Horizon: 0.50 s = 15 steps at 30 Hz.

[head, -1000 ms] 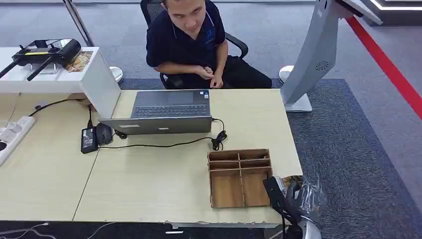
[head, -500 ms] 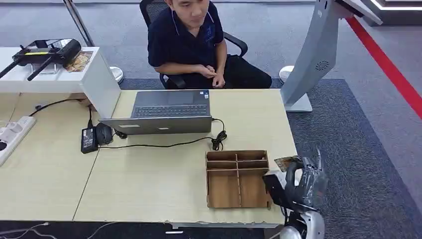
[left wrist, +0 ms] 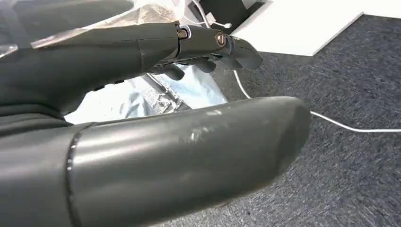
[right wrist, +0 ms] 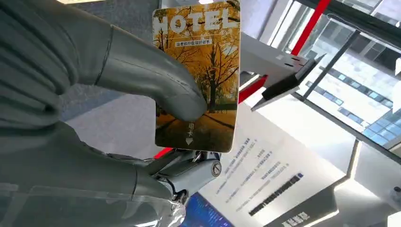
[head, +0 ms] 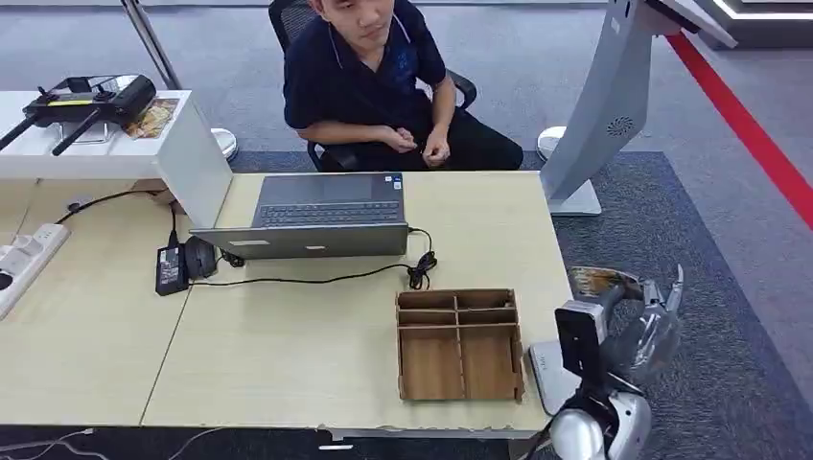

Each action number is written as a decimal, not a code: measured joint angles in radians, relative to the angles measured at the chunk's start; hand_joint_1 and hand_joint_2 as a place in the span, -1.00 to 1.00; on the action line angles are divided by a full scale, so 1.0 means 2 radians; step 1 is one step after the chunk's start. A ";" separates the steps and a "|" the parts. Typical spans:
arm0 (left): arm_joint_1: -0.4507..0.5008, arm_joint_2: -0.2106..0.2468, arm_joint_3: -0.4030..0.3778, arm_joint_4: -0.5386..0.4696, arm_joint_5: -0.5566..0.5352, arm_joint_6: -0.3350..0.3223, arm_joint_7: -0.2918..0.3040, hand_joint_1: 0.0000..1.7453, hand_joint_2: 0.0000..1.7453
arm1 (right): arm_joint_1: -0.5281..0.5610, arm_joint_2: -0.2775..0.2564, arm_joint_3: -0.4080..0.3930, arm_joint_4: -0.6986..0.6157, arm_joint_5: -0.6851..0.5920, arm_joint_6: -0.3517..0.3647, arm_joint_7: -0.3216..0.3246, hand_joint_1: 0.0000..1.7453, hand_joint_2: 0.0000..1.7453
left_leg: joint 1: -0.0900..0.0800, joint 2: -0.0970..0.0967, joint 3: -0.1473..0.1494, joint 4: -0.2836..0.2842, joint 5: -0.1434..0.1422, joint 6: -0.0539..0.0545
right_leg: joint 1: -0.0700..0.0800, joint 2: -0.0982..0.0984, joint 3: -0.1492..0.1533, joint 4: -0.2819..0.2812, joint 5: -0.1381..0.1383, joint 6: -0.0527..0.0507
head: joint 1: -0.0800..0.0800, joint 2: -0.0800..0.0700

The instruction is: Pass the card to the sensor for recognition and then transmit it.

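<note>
while the right hand (right wrist: 118, 123) is pinching the card (right wrist: 197, 75) between its thick grey thumb and the darker fingers behind it, the card is showing its printed face to the right wrist camera: the word "hotel" in large pale letters across one end, a line of smaller characters beneath it too fine to read, a picture of yellow autumn trees along a path, and a small mark with an arrowhead near the other end; in the head view the right hand (head: 633, 316) is hanging off the right edge of the wooden table (head: 288, 364), above the dark carpet, with the card (head: 596, 280) showing as a brownish sliver at its fingertips, well apart from the tall grey kiosk stand (head: 604, 115) further back; a wooden divided tray (head: 460, 343) is sitting on the table just beside the hand, a grey laptop (head: 321, 216) is lying open further in, and a person in a dark shirt (head: 369, 81) is sitting behind the table; the left hand (left wrist: 156, 142) is showing in its wrist view above the carpet with nothing in it, its fingers extended and apart
</note>
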 joint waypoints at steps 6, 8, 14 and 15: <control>0.000 -0.002 0.000 0.000 0.002 0.000 -0.001 -1.00 -1.00 | -0.003 0.011 0.005 0.000 -0.002 0.000 -0.001 1.00 1.00 | 0.000 0.000 0.000 0.000 0.000 0.000 | 0.000 0.000 0.000 0.000 0.000 0.000 | 0.000 0.000; 0.000 -0.002 0.000 0.000 0.002 0.000 -0.002 -1.00 -1.00 | -0.004 0.011 0.010 0.000 -0.005 0.001 -0.001 1.00 1.00 | 0.000 0.000 0.000 0.000 0.000 0.000 | 0.000 0.000 0.000 0.000 0.000 0.000 | 0.000 0.000; -0.001 -0.003 0.000 0.000 0.002 0.000 -0.003 -1.00 -1.00 | -0.009 0.011 0.026 0.007 -0.008 0.001 -0.001 1.00 1.00 | 0.000 0.000 0.000 0.000 0.000 0.000 | 0.000 0.000 0.000 0.000 0.000 0.000 | 0.000 0.000; -0.001 -0.003 0.000 0.000 0.002 0.000 -0.004 -1.00 -1.00 | -0.010 0.011 0.029 0.008 -0.009 0.001 -0.001 1.00 1.00 | 0.000 0.000 0.000 0.000 0.000 0.000 | 0.000 0.000 0.000 0.000 0.000 0.000 | 0.000 0.000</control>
